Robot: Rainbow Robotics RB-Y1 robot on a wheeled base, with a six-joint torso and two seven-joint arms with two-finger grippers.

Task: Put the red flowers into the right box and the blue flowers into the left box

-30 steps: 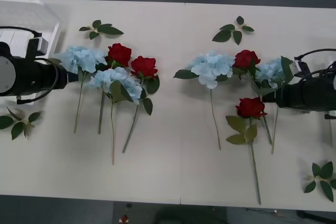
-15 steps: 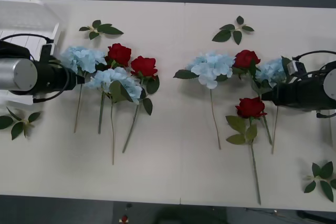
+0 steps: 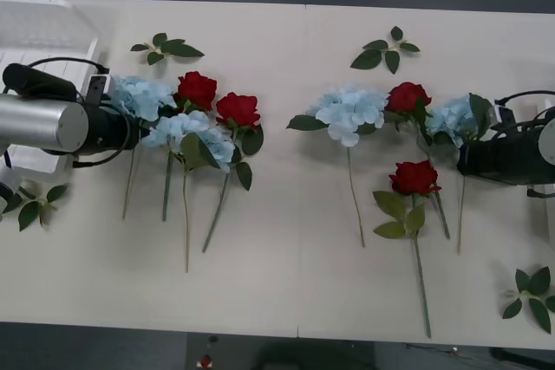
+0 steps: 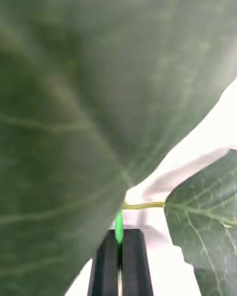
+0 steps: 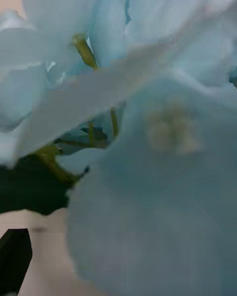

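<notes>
Front view: the left claw (image 3: pixel 130 127) sits against a blue flower (image 3: pixel 143 97) on the desk (image 3: pixel 286 283); its opening can't be judged.

Right wrist view: the right claw (image 4: pixel 118 259), closed, apparently pinches a green stem (image 4: pixel 119 227).

Left wrist view: pale blue petals (image 5: pixel 148 177) close up.

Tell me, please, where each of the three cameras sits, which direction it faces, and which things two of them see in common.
Front view: above the arms, facing forward and down at the table; both arms show.
Right wrist view: on the right wrist, against big green leaves; the right claw is shut on a green stem.
Left wrist view: on the left wrist, pressed against pale-blue petals; one dark finger shows.
Shared: the front view shows the same leftmost blue flower and the rightmost blue flower's leaves.
</notes>
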